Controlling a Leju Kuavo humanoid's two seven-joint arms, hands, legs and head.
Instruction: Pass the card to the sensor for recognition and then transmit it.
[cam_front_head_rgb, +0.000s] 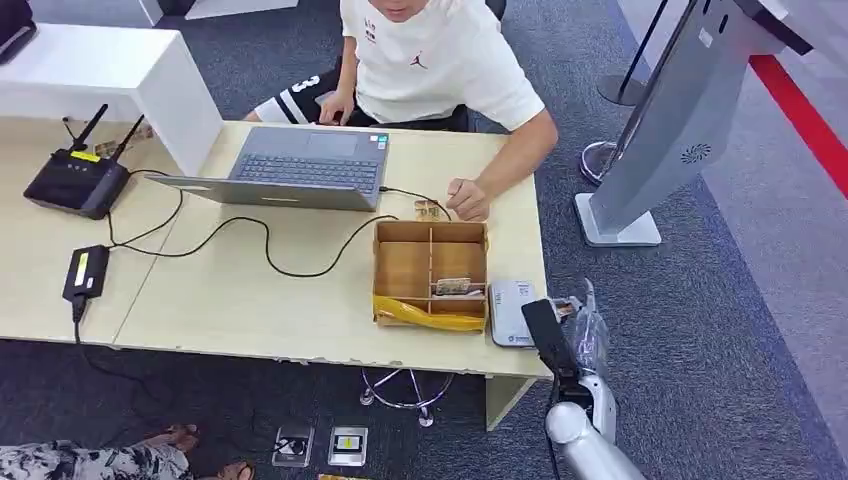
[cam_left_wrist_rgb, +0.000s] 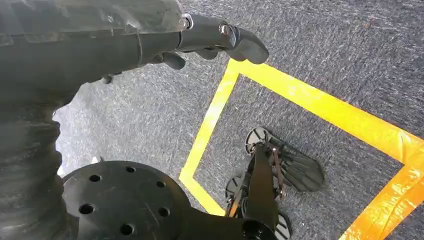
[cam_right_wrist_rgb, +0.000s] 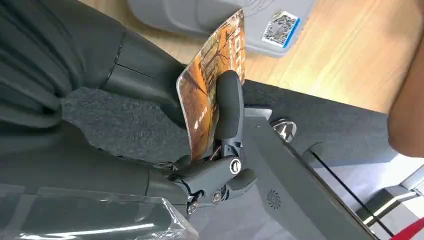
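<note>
A robot stands at the near right corner of a pale wooden desk, seen from its own head camera. Its right hand pinches a thin, glossy card printed with an orange, autumn-toned picture; the wrist camera shows the thick grey thumb pressed across the card's face, with the card standing on edge and bowing slightly. The card is held just beside a flat, light grey card sensor with rounded corners and a small blue-edged code sticker, which lies on the desk's right end, probably so the reader can recognise it before it is handed on. Next to the sensor sits a shallow wooden box divided into compartments, with another card lying in one of them and a yellow strip along its near edge. A person in a white T-shirt sits across the desk behind a grey laptop, one hand resting near the box, likely waiting to receive the card. The left hand hangs over speckled grey carpet marked with yellow tape, holding nothing, its dark fingers nearly straight.
</note>
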